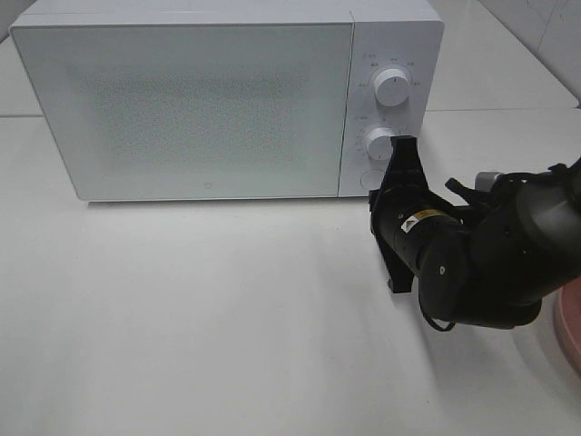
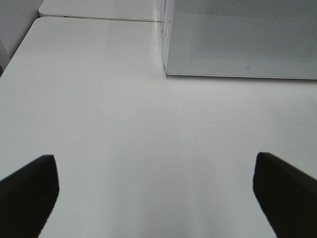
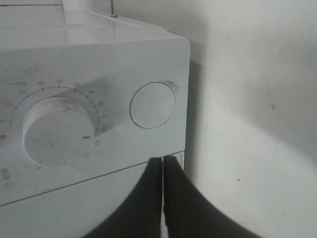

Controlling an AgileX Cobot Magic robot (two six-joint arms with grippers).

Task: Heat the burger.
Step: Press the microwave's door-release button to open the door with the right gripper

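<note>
The burger is out of view. A white microwave [image 1: 182, 100] stands at the back of the table with its door closed. My right gripper [image 1: 402, 147] is shut with nothing in it. It points at the bottom right corner of the control panel, just in front of the round button [image 3: 152, 105] and beside the lower dial [image 3: 54, 131]. In the right wrist view its tip [image 3: 162, 166] lies against the panel's edge below the button. My left gripper [image 2: 158, 198] is open over bare table, to the left of the microwave [image 2: 242, 39].
A pink plate's edge [image 1: 570, 329] shows at the far right, behind the right arm. The upper dial [image 1: 391, 85] sits above the lower dial [image 1: 379, 142]. White tabletop [image 1: 227, 318] stretches in front of the microwave.
</note>
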